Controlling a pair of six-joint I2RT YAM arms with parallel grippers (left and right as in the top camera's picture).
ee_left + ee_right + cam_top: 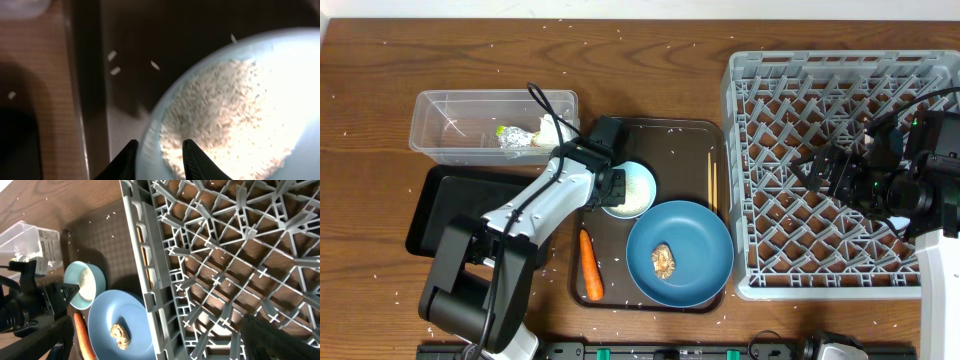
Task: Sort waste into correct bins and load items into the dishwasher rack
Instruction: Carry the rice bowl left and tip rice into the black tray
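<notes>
A pale blue bowl (648, 190) of white rice (632, 190) stands on the dark brown serving tray (690, 140). My left gripper (610, 188) straddles its left rim; in the left wrist view the fingers (157, 150) are part open astride the rim (280, 37), one outside, one in the rice (225, 110). The blue plate (700, 240) holds a brown lump (664, 262). The carrot (590, 265) and chopsticks (712, 180) lie on the same tray. My right gripper (825, 170) hangs open and empty over the grey rack (840, 60). No cups show.
The clear tub (440, 110) at the back left holds a crumpled napkin (552, 130) and a yellow-green wrapper (512, 135). The black tray (445, 195) lies in front of it, partly under my left arm. Rice grains are scattered over the wooden table.
</notes>
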